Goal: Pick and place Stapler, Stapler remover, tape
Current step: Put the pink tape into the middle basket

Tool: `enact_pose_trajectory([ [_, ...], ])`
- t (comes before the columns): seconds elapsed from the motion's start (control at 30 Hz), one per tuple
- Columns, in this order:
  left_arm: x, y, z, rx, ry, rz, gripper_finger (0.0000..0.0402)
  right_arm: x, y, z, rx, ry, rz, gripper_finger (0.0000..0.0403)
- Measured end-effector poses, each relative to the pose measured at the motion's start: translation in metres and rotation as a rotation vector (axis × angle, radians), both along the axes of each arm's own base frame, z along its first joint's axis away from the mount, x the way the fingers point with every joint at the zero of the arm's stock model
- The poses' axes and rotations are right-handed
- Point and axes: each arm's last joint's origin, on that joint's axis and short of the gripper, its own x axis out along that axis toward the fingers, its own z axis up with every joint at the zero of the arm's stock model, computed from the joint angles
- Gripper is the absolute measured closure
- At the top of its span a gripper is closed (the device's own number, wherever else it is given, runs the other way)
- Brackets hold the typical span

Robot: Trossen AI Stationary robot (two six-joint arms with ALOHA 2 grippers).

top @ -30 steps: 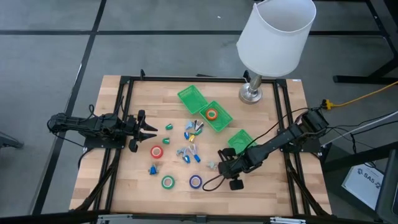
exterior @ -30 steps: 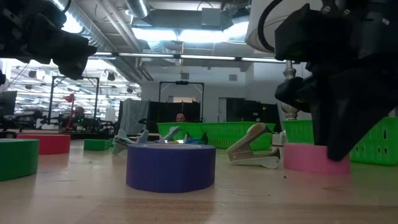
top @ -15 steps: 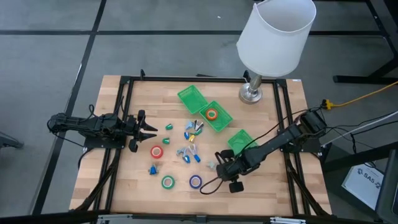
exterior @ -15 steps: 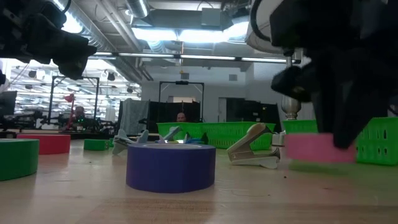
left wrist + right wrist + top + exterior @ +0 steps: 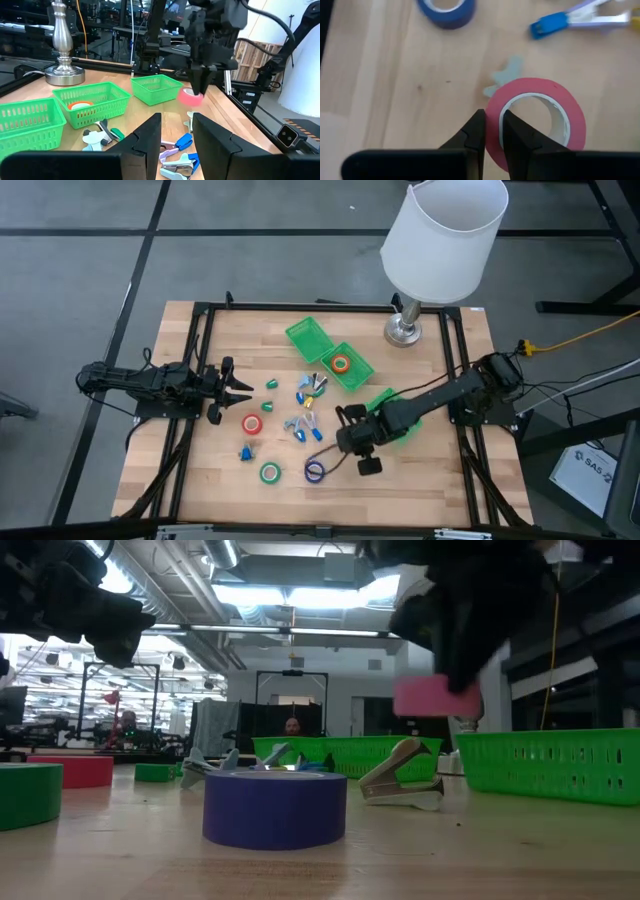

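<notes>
While airborne, pink tape [image 5: 535,117] between right claw [image 5: 490,131] fingers.

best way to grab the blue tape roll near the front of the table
The blue tape roll lies flat with its hole facing up. Come straight down from above and pinch one wall of the ring, one finger in the core and one outside, just as the right gripper holds the pink tape.

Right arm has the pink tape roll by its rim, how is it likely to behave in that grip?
The pink tape roll probably stays stiff: its ring keeps its round shape between the right gripper fingers. It looks light, hanging above the table from one wall pinch. It may swing or slip, since only the rim is caught.
</notes>
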Motion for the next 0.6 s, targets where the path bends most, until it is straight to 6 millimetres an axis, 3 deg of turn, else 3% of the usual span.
enact_pose_trajectory([
  [0.3,0.000,0.000,0.000,0.000,0.000,0.000,0.0295,0.026,-0.057,0.025,0.000,-0.035,-0.149,0.0352],
  [0.6,0.000,0.000,0.000,0.000,0.000,0.000,0.0295,0.034,-0.101,0.030,0.031,-0.031,-0.286,0.0352],
])
